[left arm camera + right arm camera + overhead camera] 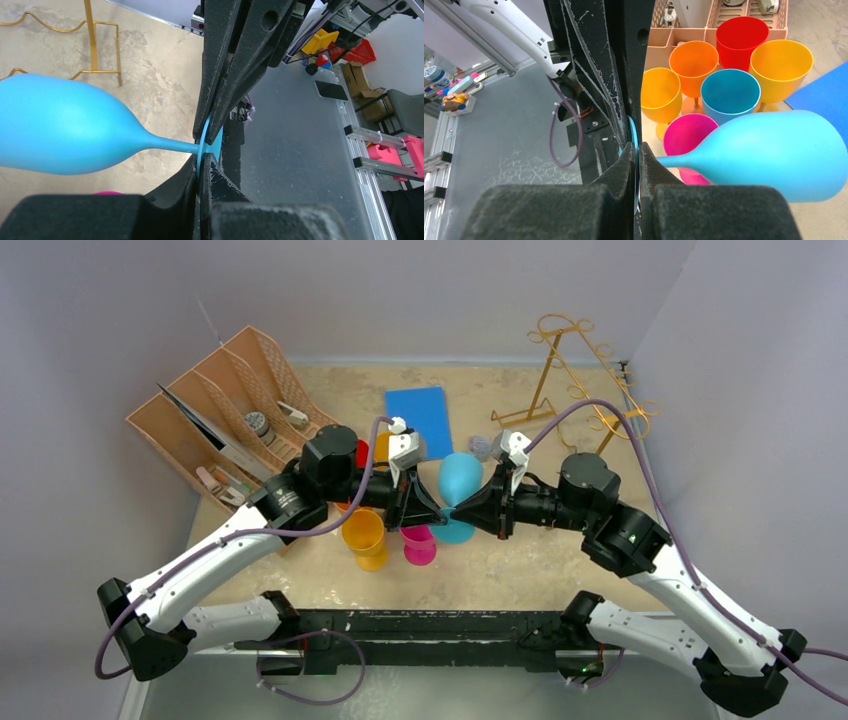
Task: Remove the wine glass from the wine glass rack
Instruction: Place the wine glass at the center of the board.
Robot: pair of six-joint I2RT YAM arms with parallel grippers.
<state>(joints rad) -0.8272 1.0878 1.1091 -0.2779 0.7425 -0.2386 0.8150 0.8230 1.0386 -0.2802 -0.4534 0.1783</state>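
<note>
desk (520,575): sandy top, carries all that follows.
left arm (205,560): reaches in from the left; the left jaws pinch the rim of the glass's foot.
right arm (690,585): reaches in from the right; the right jaws are pressed onto the same foot, tip to tip with the left jaws.
tray (225,415): brown, slotted, far left, with small oddments inside.
rack (560,370): gold wire, far right corner.
mat (420,415): blue, flat, far centre.
glass (461,478): cyan, off the rack and well apart from it, held above mid-desk between the two arms.
glass, axis: stem roughly level, running near to far; bowl points to the far wall, foot toward the arm bases.
glass, relation to jaws: bowl lies beyond both pairs, on the far side; both grip the foot, so neither arm is nearer.
cups (365,535): coloured goblets, upright, near the glass, around the left arm's wrist.
foot (206,145): thin disc, edge-on between the jaws.
step (judged): removal looks done; setting it down would need the foot turned downward and one pair to let go.
</note>
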